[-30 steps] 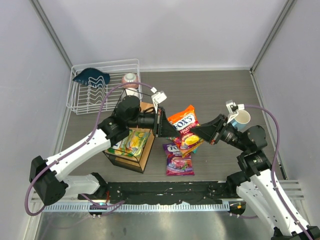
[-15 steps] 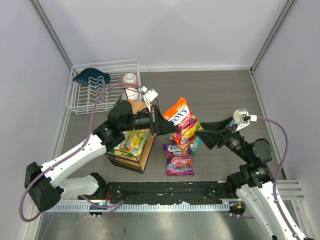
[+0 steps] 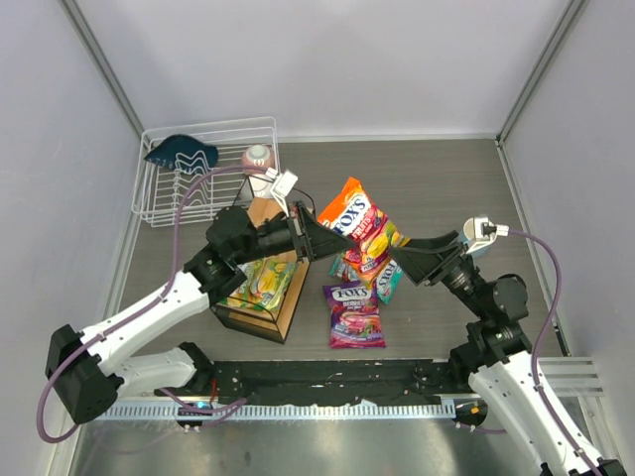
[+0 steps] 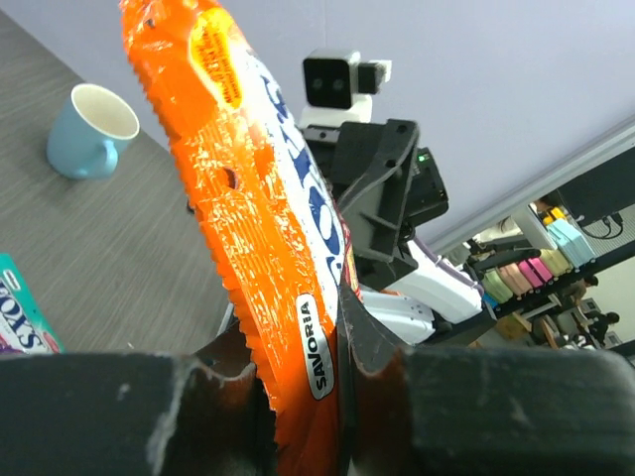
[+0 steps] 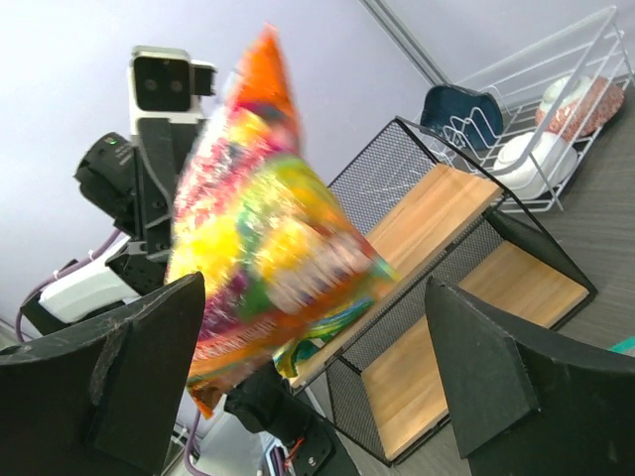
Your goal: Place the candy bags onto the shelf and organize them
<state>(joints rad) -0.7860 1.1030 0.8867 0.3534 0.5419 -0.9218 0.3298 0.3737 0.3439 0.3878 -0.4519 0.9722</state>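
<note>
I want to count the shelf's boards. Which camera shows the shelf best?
Right wrist: the shelf shows black mesh sides and both wooden boards. From the top, the left arm covers part of it. Left wrist misses it.

Clamping the orange-red candy bag (image 4: 253, 228) by its bottom edge in the left gripper (image 4: 308, 392), bag standing tall above the claw. Just behind it, the right arm (image 4: 382, 198). Far off left, a blue mug (image 4: 89, 129); low left, a teal bag (image 4: 18, 307).
</note>
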